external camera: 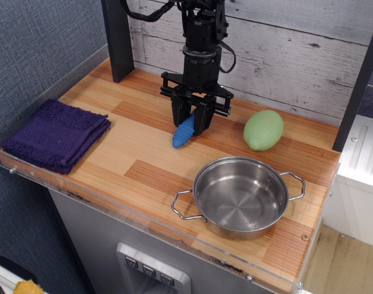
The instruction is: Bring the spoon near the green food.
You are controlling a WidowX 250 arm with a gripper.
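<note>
Wood-striped worktop [143, 153] carries everything. Near its back edge the tool [193, 122] pinches the spoon [184, 132], blue handle slanting down toward the boards. Green food [263, 130] lies to the right, apart, by the back right corner.

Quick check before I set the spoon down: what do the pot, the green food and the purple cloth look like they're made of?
The pot looks like polished steel: a mirror-bright inside and thin wire-like handles. The green food looks like matte plastic or rubber, pale with a finely dimpled skin; which one I cannot tell. The purple cloth looks like folded terry towel, with a nubby, looped weave.
</note>
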